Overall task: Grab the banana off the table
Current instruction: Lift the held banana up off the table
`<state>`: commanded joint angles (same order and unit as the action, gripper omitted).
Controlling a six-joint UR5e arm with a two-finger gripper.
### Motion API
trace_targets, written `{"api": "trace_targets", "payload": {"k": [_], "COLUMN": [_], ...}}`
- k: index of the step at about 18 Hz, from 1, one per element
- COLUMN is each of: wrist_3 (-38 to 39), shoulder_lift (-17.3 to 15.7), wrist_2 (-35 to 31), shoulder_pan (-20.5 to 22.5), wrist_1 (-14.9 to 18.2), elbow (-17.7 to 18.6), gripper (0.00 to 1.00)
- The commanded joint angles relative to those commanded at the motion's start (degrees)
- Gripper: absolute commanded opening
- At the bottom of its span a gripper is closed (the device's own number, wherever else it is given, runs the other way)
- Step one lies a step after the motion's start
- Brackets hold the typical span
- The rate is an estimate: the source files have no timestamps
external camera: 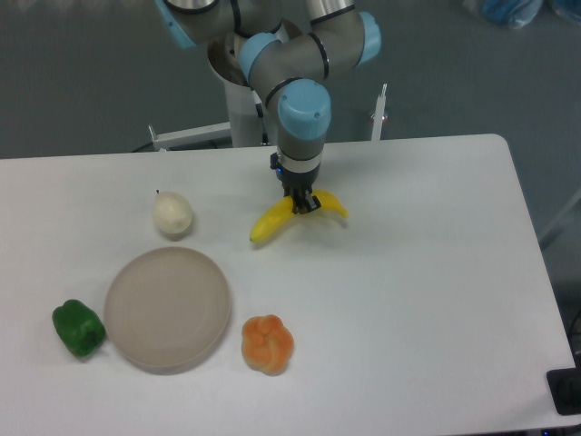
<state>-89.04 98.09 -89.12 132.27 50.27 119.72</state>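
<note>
The bright yellow curved banana lies on the white table, a little behind its middle, with one end pointing front-left and the other right. My gripper comes straight down onto the banana's middle. Its dark fingers sit on either side of the fruit and are closed against it. The banana's mid part is hidden behind the fingers. The banana is at or just above the table surface; I cannot tell if it is touching.
A whitish round fruit sits left of the banana. A round beige plate is at the front left, with a green pepper to its left and an orange lobed fruit to its right.
</note>
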Motion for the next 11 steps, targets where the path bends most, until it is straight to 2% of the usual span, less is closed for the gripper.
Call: {"api": "trace_targets", "payload": {"k": [3,6,8,11], "wrist_3": [-0.1,-0.2,-0.1,-0.3], "shoulder_lift": [2.6,7.6,12.2,16.6], "wrist_2": [-0.1,-0.1,-0.1,-0.1], "shoulder_pan": [2.9,4.7,5.3,5.4], "wrist_1": [2.4,7.2,11.7,13.8], "elbow": [-5.1,-14.8,-23.7,-31.4], "gripper": [0.00,0.00,0.00,0.00]}}
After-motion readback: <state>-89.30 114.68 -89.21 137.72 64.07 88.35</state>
